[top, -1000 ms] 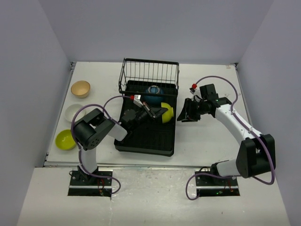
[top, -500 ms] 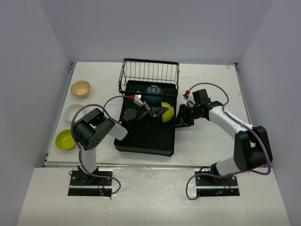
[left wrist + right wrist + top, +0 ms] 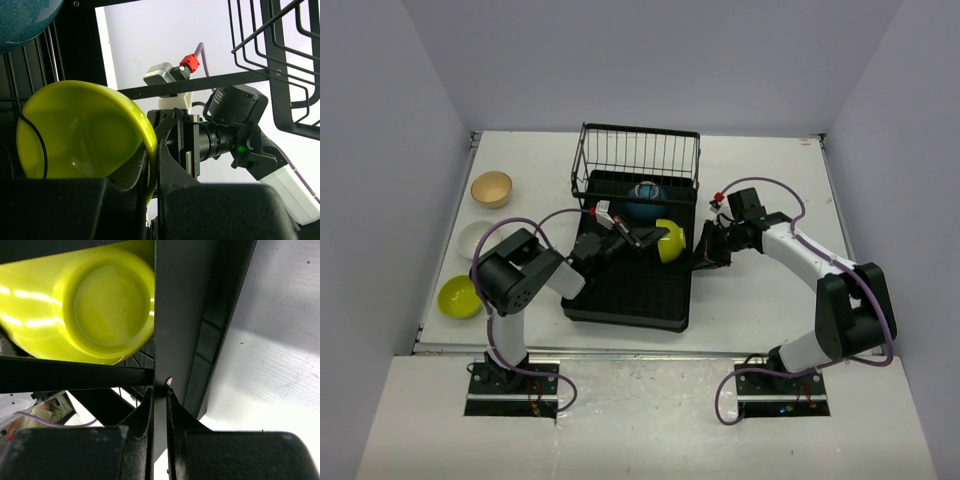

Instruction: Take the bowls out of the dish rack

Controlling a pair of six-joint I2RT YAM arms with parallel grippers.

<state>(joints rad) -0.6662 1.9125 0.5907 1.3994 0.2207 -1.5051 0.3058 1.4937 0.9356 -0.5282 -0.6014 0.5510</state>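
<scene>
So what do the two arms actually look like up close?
The left arm and right arm match: white tube sections joined by chunky black round joints, with a thin purple cable looping along each. Each ends in a black two-finger claw, the left claw and the right claw, with a small red tag near the wrist.

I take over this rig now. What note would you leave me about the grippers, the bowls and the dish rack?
Left gripper: shut on the rim of the lime bowl, inside the dish rack.
Right gripper: shut on the rack's right edge, apparently to steady it.
Done: three bowls are out on the table, on its left side: tan bowl, cream bowl, second lime bowl.
Left: lift out the held lime bowl, then the dark blue bowl by the wire basket.
</scene>
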